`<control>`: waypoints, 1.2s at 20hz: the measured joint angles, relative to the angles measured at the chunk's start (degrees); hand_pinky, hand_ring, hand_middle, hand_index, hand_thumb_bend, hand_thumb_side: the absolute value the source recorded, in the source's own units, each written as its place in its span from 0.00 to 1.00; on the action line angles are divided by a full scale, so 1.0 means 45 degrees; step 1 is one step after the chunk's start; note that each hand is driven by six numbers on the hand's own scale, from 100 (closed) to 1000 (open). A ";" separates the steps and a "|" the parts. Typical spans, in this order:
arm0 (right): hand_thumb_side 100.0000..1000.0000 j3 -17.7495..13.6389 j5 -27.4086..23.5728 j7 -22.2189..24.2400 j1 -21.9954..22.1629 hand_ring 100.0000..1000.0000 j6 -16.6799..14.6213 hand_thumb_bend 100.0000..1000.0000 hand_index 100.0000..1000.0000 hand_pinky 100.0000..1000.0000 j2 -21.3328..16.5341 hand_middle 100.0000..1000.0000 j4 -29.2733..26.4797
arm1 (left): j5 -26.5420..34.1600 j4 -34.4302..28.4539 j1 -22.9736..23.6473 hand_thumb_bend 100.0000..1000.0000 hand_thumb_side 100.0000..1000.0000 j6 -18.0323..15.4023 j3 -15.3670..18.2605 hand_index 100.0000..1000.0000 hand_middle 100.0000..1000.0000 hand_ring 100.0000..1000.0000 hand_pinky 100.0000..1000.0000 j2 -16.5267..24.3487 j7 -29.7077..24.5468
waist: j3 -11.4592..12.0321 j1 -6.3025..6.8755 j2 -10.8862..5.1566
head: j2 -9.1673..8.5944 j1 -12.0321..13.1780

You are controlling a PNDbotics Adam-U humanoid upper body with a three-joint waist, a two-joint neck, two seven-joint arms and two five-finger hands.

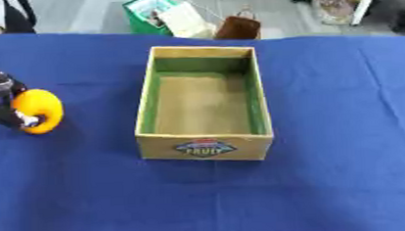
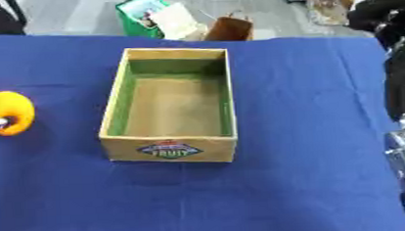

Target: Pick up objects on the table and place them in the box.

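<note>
Gripping a round orange-yellow object point(image 1: 40, 111), left robot hand point(image 1: 1, 101), left of wooden box point(image 1: 205, 147)

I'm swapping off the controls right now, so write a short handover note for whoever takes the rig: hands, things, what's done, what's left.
Left hand: at the left edge of the table, fingers curled round an orange fruit.
Right hand: partly visible; its dark fingers show along the right edge in the right eye view.
Box: mid-table on the blue cloth, open, nothing visible inside.
Done: fruit is in the hand.
Left: carry the fruit right, over the box, and release it inside. No other loose things show on the cloth.
</note>
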 measured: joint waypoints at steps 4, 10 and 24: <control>1.00 -0.0004 0.0004 -0.0026 0.0008 0.63 0.0017 0.00 0.70 0.68 0.0000 0.56 0.0000 | 0.0636 -0.0052 0.0004 0.00 0.05 0.0105 0.0000 0.62 0.50 0.50 0.41 -0.0002 0.0092 | 0.0000 -0.0001 0.0000 | 0.0007 -0.0051; 1.00 -0.0007 0.0008 -0.0050 0.0017 0.63 0.0019 0.00 0.70 0.68 0.0000 0.56 0.0000 | 0.1266 -0.0516 -0.0071 0.00 0.15 0.0395 0.0000 0.61 0.49 0.47 0.37 0.0038 0.0347 | 0.0036 -0.0002 0.0000 | 0.0086 -0.0381; 1.00 0.0010 -0.0001 0.0016 -0.0057 0.63 0.0063 0.00 0.70 0.68 0.0028 0.56 0.0000 | -0.0229 -0.2182 -0.2102 0.00 0.24 0.0973 -0.0318 0.59 0.47 0.44 0.36 -0.1327 0.2159 | -0.0013 -0.0009 -0.0100 | 0.0251 -0.0853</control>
